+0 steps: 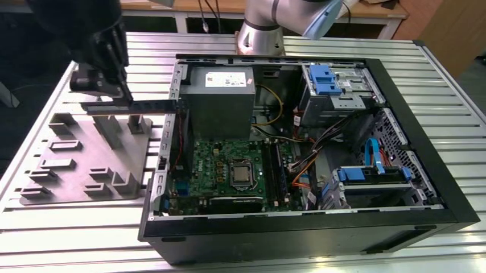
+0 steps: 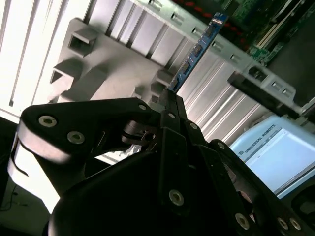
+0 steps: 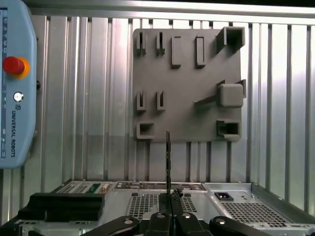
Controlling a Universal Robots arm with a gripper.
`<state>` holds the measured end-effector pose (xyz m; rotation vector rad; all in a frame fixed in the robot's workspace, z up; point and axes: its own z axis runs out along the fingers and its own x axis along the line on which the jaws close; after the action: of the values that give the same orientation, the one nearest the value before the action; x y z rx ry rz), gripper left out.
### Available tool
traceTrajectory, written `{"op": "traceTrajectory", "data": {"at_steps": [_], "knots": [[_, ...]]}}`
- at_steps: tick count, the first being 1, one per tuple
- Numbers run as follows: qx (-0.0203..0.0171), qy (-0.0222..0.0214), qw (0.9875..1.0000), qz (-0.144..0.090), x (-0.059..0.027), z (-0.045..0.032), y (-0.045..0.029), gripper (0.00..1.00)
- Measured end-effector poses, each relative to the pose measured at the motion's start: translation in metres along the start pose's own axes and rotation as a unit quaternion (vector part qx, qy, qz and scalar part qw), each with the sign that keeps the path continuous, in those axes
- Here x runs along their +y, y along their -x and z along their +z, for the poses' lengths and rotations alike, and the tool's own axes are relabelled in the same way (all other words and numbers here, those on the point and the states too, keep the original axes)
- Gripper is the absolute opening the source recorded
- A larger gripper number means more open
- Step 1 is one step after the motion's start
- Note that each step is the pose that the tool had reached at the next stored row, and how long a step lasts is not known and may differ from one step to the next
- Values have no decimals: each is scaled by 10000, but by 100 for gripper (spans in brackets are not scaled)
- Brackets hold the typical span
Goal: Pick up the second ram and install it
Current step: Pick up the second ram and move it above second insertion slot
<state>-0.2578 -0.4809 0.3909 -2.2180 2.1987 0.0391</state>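
Pincer [image 2: 171, 101] holds second ram [image 2: 197, 49] between tray [image 3: 187, 98] and case [image 1: 304, 233].

The exterior view looks steeply down from off the arm, far enough back to take in the whole open computer case [image 1: 304, 233] and the slatted surface [image 1: 76, 227]. The first wrist view faces straight down past the tool [image 3: 170, 206] onto the grey tray [image 3: 187, 98]. The second wrist view sits close behind the tool's linkage and looks obliquely. All three views share the tray.

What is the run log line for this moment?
claw: shut on second ram | position: over holder tray | install: not yet done
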Motion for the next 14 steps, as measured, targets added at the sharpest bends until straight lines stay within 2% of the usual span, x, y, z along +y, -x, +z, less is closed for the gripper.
{"op": "traceTrajectory", "data": {"at_steps": [14], "knots": [[0,9,10000,0,-636,7,-6,11]]}}
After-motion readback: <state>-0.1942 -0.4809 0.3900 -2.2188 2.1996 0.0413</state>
